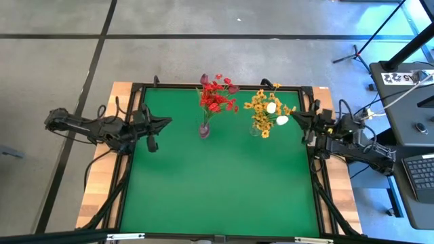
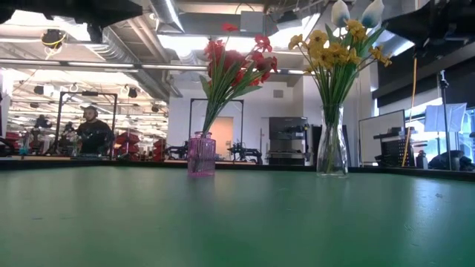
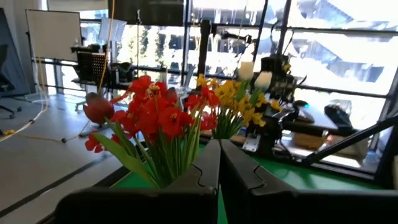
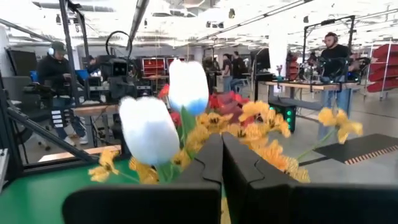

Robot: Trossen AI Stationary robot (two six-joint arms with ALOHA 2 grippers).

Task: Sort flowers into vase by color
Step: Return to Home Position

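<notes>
flowers (image 1: pixel 215 102) between left hand (image 1: pixel 165 123) and right hand (image 1: pixel 297 116)

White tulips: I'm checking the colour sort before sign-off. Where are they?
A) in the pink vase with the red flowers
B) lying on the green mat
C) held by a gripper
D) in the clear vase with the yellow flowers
D: in the low view the white tulips stand above the yellow flowers in the clear vase, while the pink vase holds the red flowers.
</notes>
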